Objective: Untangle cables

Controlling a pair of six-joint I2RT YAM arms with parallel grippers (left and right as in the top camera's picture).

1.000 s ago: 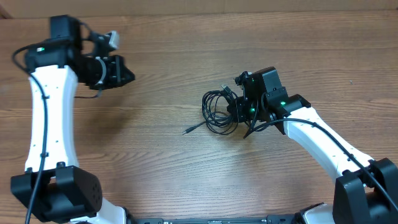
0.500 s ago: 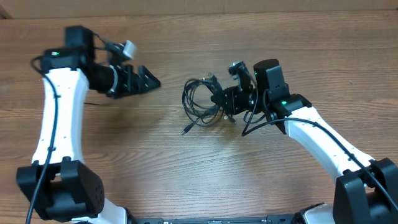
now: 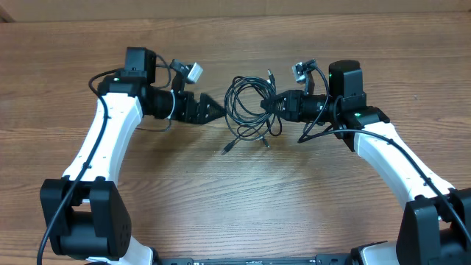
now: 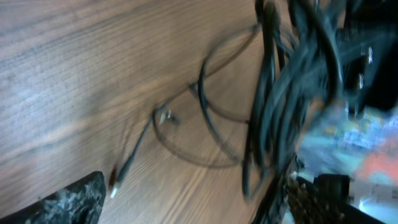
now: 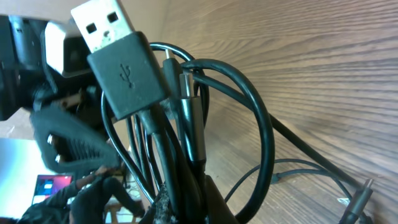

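Black thin flexible cables, light and limp, are bundled at the middle of the wooden table and clamped on their right side by the right gripper. The left gripper, its fingers spread apart, is positioned just left of the bundle. A single outer loop is judged the best hold.

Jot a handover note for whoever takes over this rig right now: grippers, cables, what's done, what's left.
Left gripper: open, empty, just left of the coil.
Right gripper: shut on the cables, gripping the coil's right side.
Cables: one tangled coil, mid-table; several plug ends trail onto the table.
Done: none separated yet.
Left: probably take the coil with the left gripper and let go with the right.
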